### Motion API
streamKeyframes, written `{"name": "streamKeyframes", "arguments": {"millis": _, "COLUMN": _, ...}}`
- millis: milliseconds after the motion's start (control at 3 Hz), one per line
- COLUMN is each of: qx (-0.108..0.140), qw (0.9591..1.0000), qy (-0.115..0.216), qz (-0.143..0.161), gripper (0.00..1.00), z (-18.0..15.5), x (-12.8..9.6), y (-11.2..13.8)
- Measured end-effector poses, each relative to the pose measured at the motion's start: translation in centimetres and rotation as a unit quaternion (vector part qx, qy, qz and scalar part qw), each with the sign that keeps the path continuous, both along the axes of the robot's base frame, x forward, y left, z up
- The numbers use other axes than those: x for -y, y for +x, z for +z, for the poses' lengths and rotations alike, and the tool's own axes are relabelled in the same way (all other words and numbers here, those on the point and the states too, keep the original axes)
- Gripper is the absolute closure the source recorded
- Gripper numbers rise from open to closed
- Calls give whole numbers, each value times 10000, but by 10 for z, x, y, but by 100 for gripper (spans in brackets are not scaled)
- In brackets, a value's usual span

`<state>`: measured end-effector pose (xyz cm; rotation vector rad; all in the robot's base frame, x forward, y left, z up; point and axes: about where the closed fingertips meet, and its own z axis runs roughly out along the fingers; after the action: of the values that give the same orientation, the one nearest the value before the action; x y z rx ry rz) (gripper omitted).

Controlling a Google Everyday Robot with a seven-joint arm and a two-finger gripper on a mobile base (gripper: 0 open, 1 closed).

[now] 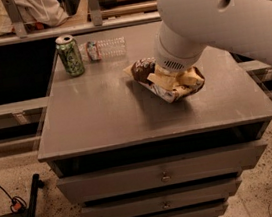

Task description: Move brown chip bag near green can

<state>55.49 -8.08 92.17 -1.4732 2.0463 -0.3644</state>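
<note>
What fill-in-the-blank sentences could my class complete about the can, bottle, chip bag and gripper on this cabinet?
The green can stands ____ at the back left of the cabinet top.
The clear bottle lies on its ____ beside the can.
The gripper is down on the brown chip bag, to the can's ____ in the picture.
Missing words: upright, side, right.

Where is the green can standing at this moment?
In the camera view, the green can stands upright at the far left corner of the table, just left of the clear bottle; the claw grips the brown chip bag mid-table, to its right.
</note>
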Motion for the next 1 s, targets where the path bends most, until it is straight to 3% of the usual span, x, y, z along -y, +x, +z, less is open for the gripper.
{"name": "streamKeyframes", "arguments": {"millis": 333, "qx": 435, "qw": 9977, "qy": 352, "qz": 380, "gripper": 100, "z": 14, "x": -7, "y": -1}}
{"name": "streamKeyframes", "arguments": {"millis": 1000, "qx": 1070, "qw": 9805, "qy": 1091, "qz": 1232, "gripper": 100, "z": 31, "x": -57, "y": -17}}
